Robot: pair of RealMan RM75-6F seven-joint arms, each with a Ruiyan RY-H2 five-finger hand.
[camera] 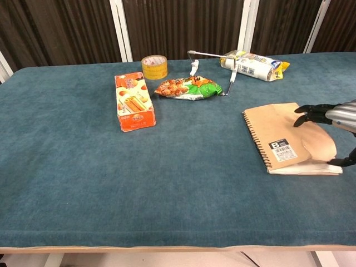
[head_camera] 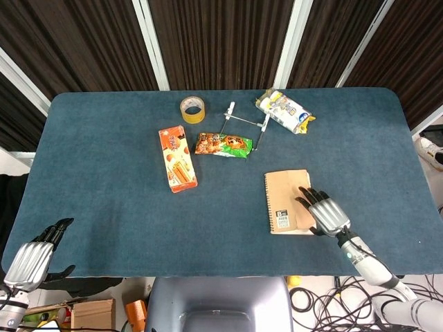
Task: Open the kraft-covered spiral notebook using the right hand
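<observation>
The kraft-covered spiral notebook (head_camera: 284,200) lies on the blue table's near right part, spiral binding on its left side, a barcode label near its front. My right hand (head_camera: 327,216) is at its right edge. Its fingers (camera: 308,113) lie on top of the cover and its thumb sits under the cover's front right corner. That corner of the notebook (camera: 275,130) curls up off the white pages. My left hand (head_camera: 31,259) hangs off the table's near left corner, fingers apart, holding nothing.
At the back middle stand a tape roll (head_camera: 193,108), an orange biscuit box (head_camera: 178,158), a green-orange snack bag (head_camera: 223,144), a thin metal tool (head_camera: 246,124) and a white-yellow packet (head_camera: 284,111). The table's front edge (camera: 178,245) runs close below the notebook.
</observation>
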